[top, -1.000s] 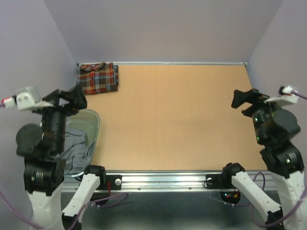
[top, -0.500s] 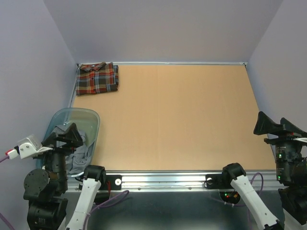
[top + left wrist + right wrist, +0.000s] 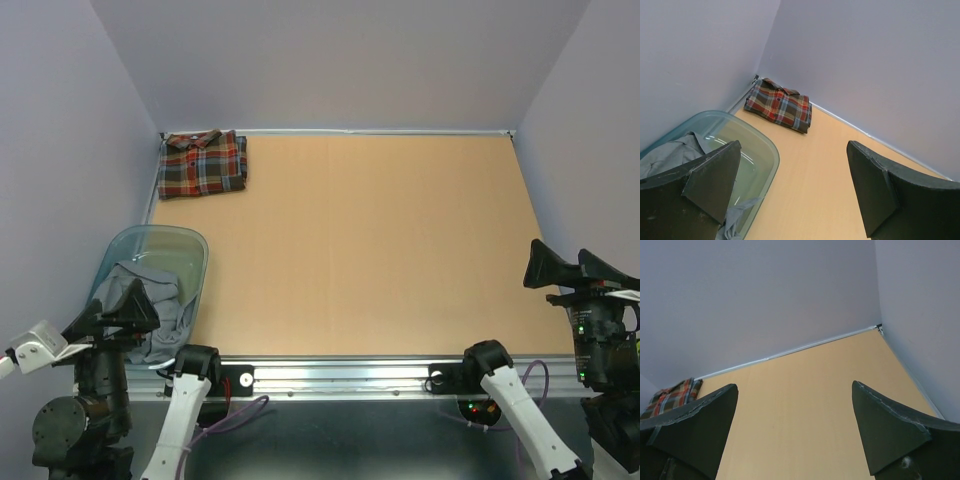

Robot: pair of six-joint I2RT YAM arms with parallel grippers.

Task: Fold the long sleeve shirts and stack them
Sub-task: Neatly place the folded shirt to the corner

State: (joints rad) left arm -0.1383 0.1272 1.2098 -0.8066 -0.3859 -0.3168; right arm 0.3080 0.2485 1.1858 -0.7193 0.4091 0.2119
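Table (image 3: 380,240) boxed by lilac walls (image 3: 340,60) bears a folded plaid shirt (image 3: 203,165) at eleven o'clock, with a grey shirt (image 3: 160,300) in a tub (image 3: 197,248) at eight, while left gripper (image 3: 112,308) and right gripper (image 3: 560,262) gape empty.

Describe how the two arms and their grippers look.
The left arm and right arm have white links and black joint housings. The left gripper and right gripper each carry two matte-black, wedge-shaped fingers. Purple cables trail near the bases, and small green lights glow on the right arm.
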